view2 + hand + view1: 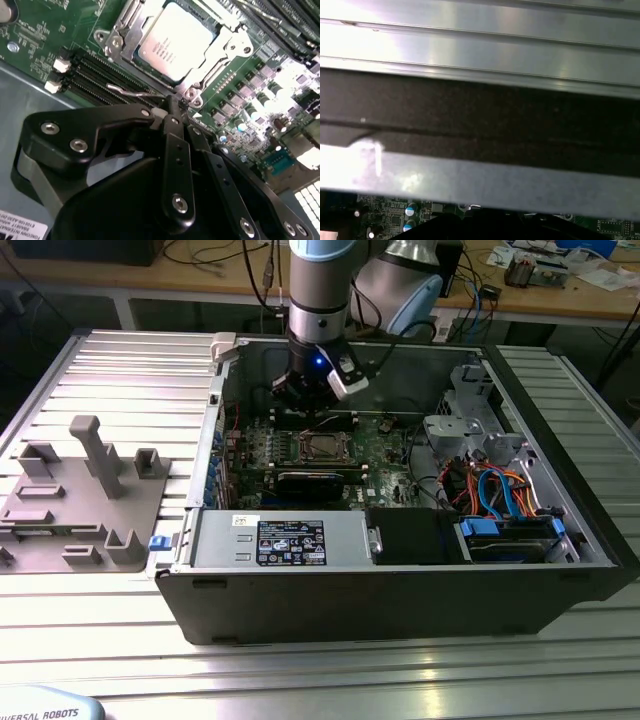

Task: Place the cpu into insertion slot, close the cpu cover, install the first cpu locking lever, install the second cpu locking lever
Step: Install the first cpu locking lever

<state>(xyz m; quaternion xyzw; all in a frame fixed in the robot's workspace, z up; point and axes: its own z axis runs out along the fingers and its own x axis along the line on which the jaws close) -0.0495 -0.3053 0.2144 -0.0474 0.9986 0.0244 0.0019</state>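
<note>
The cpu point(172, 42), a square chip with a silver-grey top, lies flat in the insertion slot point(194, 95) on the green board. The silvery cpu cover point(231, 46) lies down around it, framing the chip. My gripper point(171, 106) hangs at one corner of the socket with its black fingers point(176, 150) pressed together. A thin wire locking lever point(131, 91) sticks out from the socket over the memory slots, its free end away from my fingertips. Whether they touch it I cannot tell. In the exterior view my gripper point(303, 412) stands just behind the cpu point(322, 447) inside the open case.
Black memory slots point(95, 75) run beside the socket. A grey power supply point(285, 538) fills the case's front. A drive bay with blue and orange cables point(505, 495) sits on the exterior view's right. A grey fixture point(90, 480) stands on the ribbed table. The case wall point(480, 182) is close by.
</note>
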